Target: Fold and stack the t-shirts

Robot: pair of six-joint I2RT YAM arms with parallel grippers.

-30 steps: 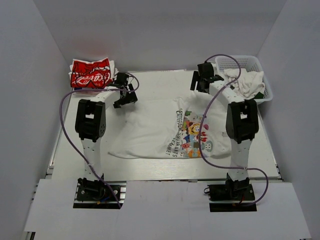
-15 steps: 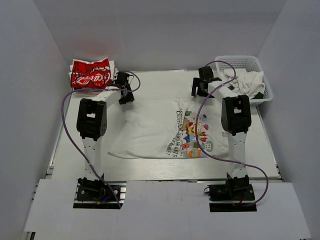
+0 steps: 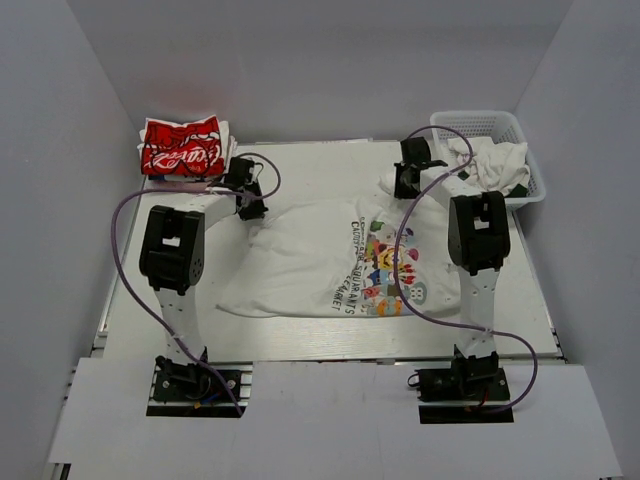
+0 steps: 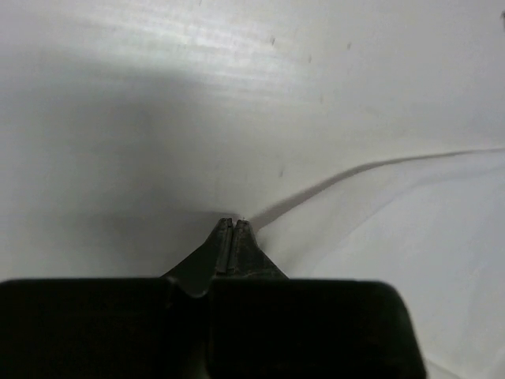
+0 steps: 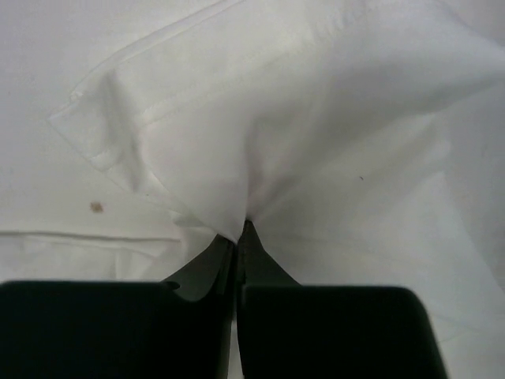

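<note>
Now | left gripper (image 4: 231, 227) together beside white t-shirt (image 3: 300, 262) edge | right gripper (image 5: 238, 230) clamped on it

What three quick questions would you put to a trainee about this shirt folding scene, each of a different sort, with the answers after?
1. True or false: the red t-shirt lies at the far left corner of the table.
2. What is the right tool pinching? A: the red t-shirt. B: the white t-shirt. C: nothing.
3. What stands at the table's far right corner?

Key:
1. True.
2. B; white cloth is caught between its closed tips.
3. The basket, with white cloth in it.
</note>
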